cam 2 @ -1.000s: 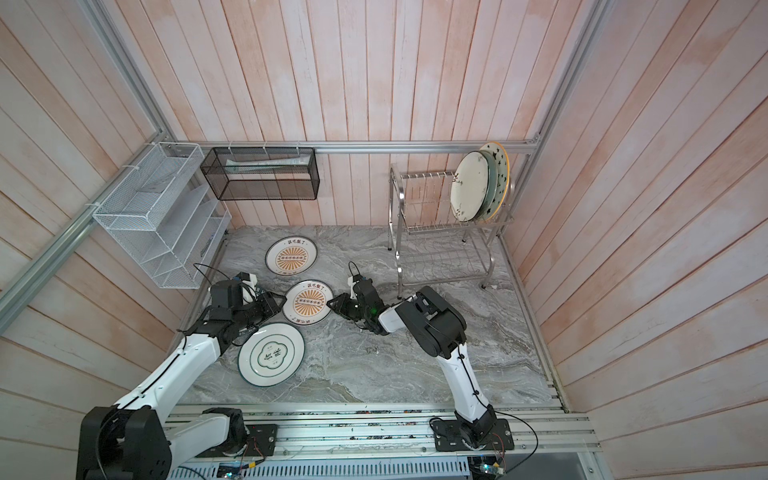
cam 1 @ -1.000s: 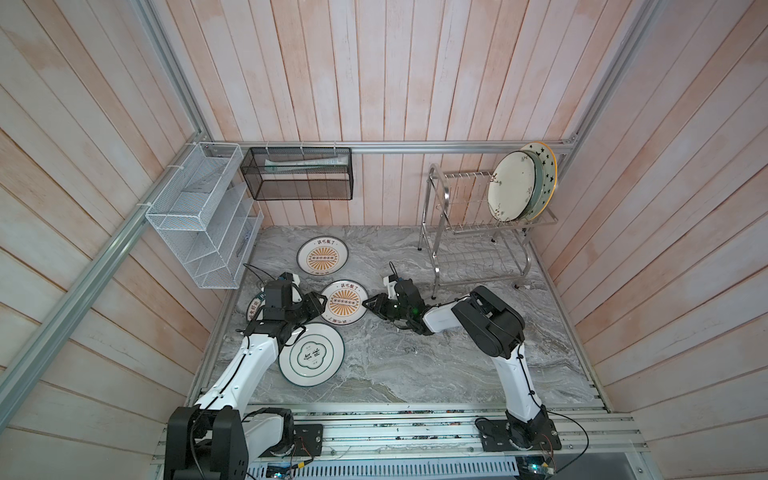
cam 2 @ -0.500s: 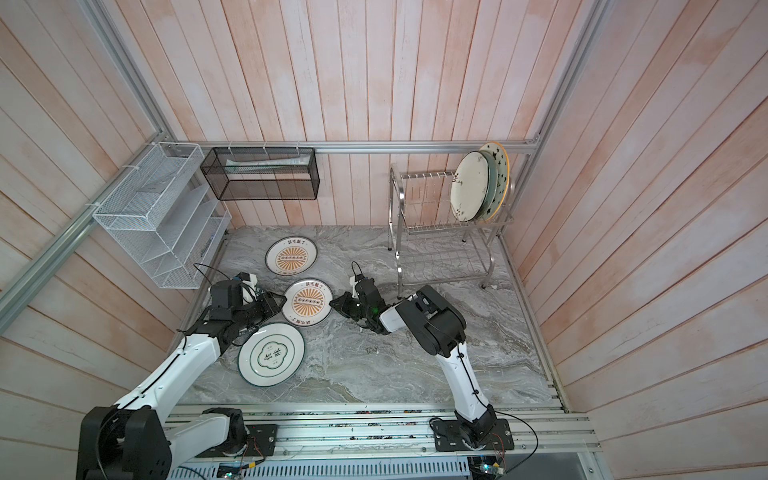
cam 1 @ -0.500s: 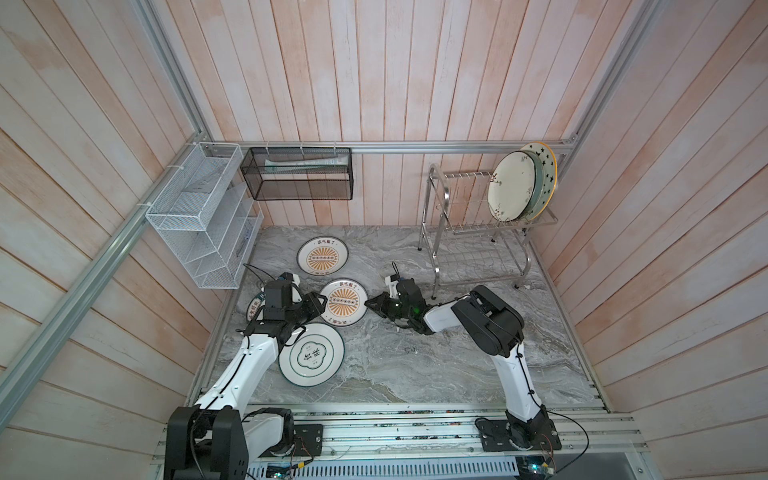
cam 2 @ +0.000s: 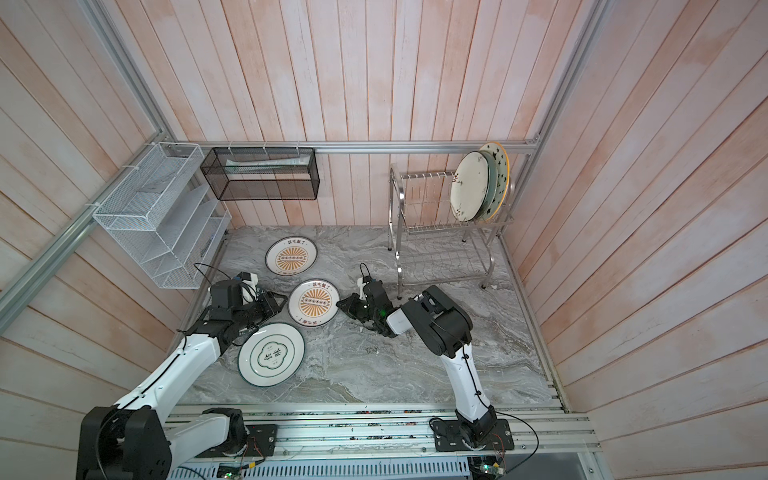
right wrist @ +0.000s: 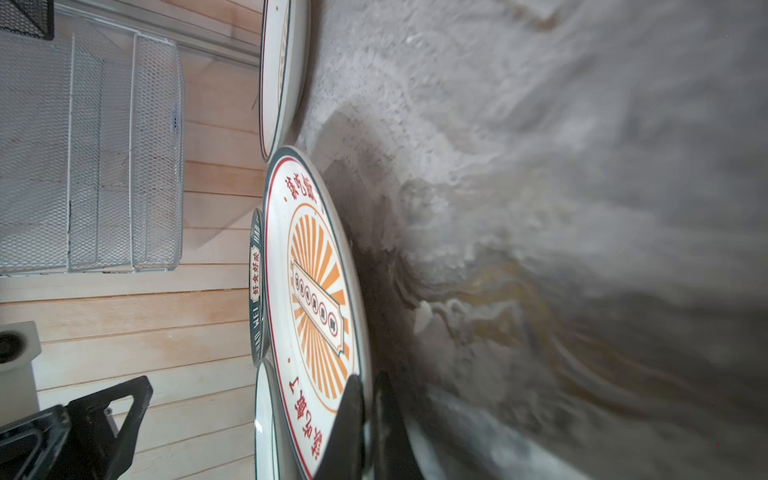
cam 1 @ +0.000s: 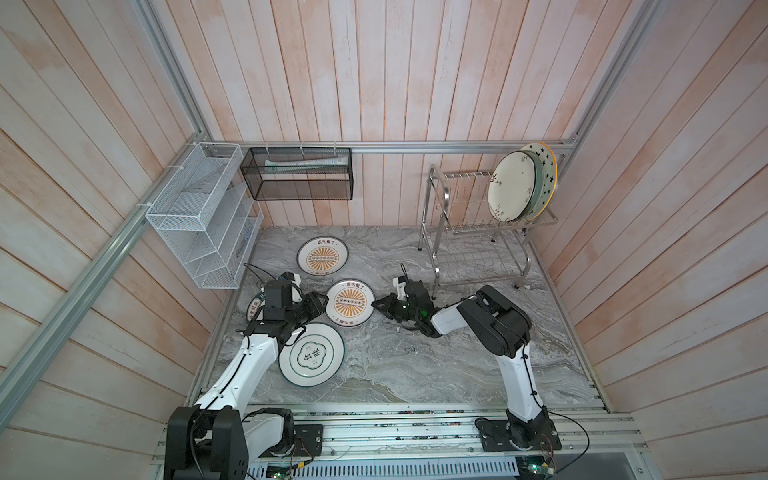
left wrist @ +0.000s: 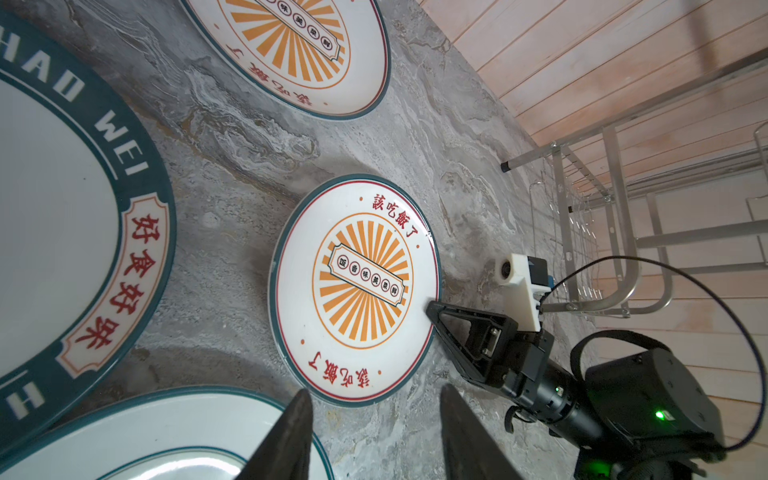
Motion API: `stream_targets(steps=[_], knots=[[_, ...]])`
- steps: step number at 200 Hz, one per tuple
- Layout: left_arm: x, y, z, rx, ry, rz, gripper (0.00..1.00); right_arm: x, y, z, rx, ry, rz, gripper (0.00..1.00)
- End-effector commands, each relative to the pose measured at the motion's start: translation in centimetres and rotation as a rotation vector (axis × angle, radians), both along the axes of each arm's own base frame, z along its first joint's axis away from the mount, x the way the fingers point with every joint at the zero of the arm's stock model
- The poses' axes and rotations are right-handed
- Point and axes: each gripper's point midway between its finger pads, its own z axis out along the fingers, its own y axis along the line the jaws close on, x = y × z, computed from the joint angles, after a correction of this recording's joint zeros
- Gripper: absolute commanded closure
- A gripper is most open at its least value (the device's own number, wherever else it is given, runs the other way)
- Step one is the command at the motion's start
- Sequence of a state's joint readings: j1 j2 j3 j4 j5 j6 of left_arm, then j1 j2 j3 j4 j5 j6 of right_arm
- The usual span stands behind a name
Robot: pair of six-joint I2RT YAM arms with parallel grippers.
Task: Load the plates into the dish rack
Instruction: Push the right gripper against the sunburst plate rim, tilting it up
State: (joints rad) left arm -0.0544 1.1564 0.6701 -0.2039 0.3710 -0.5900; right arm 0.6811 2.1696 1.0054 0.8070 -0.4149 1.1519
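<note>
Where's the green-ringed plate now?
Green-ringed plate lies flat on the marble top, left side in both top views, just robot-side of the nearer sunburst plate.

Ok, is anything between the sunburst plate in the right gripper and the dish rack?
Nothing visible. The right gripper grips the sunburst plate by its rim, and the counter between it and the dish rack is bare. The plates already racked stand at the upper tier's right end; its other slots are free.

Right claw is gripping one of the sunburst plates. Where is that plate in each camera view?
Top view: near sunburst plate, just left of the right claw.
Top view: same spot.
Left wrist: mid-picture, face up.
Right wrist: edge-on, rim inside the claw.
Shared landmark: that claw, shut on the plate's rim.
</note>
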Motion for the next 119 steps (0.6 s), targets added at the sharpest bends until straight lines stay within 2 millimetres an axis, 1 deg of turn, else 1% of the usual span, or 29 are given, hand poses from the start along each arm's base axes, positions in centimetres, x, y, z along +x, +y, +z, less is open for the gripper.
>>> stream_targets(steps=[1,27,52,78,119], knots=[[0.4,-0.5,-0.1,-0.04,-0.015,-0.016,0.49,0.9,-1.7,2.3,0.028,-0.051,-0.049,1.0],[0.7,-1.2,-1.2,-0.091,-0.009,-0.032,0.49,0.9,-3.2,3.3,0.04,-0.061,-0.076,1.0],[1.1,-1.9,-2.2,-0.138,-0.009,-0.051,0.49,0.5,-4.3,4.1,0.038,-0.076,-0.086,1.0],[1.5,-3.1,-2.9,-0.191,-0.008,-0.084,0.49,0.2,-4.7,5.3,0.036,-0.104,-0.085,1.0],[2.0,-4.6,-4.3,-0.181,0.025,-0.117,0.49,-0.1,-4.8,6.5,0.048,-0.122,-0.08,1.0]])
